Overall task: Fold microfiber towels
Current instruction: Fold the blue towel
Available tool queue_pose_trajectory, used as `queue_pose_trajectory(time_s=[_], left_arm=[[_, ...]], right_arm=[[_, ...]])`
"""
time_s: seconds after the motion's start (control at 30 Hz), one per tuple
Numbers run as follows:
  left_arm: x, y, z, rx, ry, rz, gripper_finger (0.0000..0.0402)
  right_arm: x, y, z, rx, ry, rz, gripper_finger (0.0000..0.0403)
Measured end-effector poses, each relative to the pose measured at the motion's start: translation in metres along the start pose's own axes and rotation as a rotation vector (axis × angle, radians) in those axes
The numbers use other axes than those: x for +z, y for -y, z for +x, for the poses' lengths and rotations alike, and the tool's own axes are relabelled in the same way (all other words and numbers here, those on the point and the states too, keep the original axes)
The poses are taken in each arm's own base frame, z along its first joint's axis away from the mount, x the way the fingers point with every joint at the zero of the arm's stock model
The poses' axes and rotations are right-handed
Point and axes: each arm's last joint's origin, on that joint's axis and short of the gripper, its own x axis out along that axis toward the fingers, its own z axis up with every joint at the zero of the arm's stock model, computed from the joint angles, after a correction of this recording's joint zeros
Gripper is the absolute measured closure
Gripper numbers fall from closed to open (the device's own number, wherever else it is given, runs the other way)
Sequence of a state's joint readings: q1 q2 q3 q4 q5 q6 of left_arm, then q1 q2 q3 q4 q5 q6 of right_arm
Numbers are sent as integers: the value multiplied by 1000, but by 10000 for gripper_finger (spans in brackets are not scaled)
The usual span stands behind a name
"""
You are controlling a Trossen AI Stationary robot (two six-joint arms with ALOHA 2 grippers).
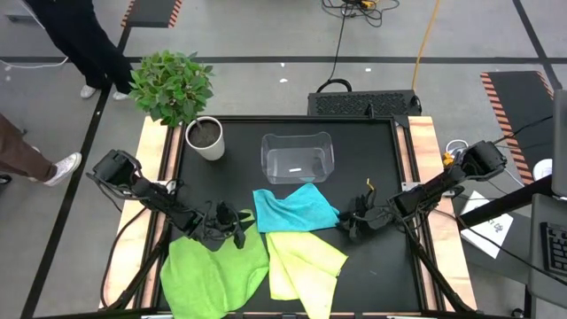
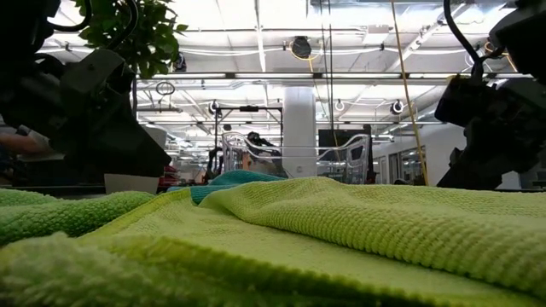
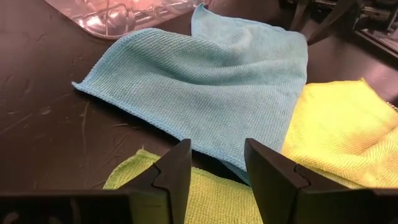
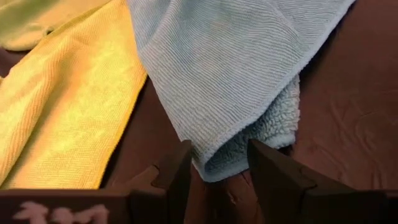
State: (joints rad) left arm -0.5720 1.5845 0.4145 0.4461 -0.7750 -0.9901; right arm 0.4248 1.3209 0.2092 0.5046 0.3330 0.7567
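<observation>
Three microfiber towels lie flat on the black table. The bright green towel (image 1: 213, 270) is near left, the pale yellow-green towel (image 1: 306, 261) near middle. The turquoise towel (image 1: 294, 208) lies beyond them, overlapping both. My left gripper (image 1: 237, 232) hovers open over the green towel's far corner (image 3: 205, 199), just short of the turquoise towel's edge (image 3: 211, 146). My right gripper (image 4: 219, 163) is open at the turquoise towel's right side, its fingers either side of a turned-over corner (image 4: 242, 146). My right gripper comes slanting down from the table's right, and the turquoise towel's turned-over corner (image 4: 230, 163) reaches between its fingertips while lying on the table. Whether the fingers touch it I cannot tell.
A clear plastic bin (image 1: 297, 158) stands behind the turquoise towel at the table's far middle. A white pot with a leafy plant (image 1: 205, 137) stands at the far left. A person's legs (image 1: 53, 164) show beyond the table's left side.
</observation>
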Motion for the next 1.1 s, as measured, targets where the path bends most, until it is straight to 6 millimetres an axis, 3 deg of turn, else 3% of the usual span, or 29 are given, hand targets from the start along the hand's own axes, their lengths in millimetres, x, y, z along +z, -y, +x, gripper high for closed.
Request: queue_pose_trajectory(time_s=[0.23,0.43,0.5,0.8,1.0,1.1], left_arm=[[-2,2,0,-36,-49,-27,250],[-2,2,-1,-50,-71,-43,250],[-2,2,-1,-52,-75,-51,250],[-10,0,11,-42,-118,-85,250],[-15,17,41,-60,-99,-31,250],[-13,25,46,-89,-118,-8,250]], right_arm=[[0,-1,0,24,-5,-20,271],[1,-2,0,31,3,-85,375],[1,-2,0,31,2,-104,394],[4,-3,0,42,22,-108,400],[4,-3,0,46,26,-121,402],[3,-3,0,41,19,-123,402]])
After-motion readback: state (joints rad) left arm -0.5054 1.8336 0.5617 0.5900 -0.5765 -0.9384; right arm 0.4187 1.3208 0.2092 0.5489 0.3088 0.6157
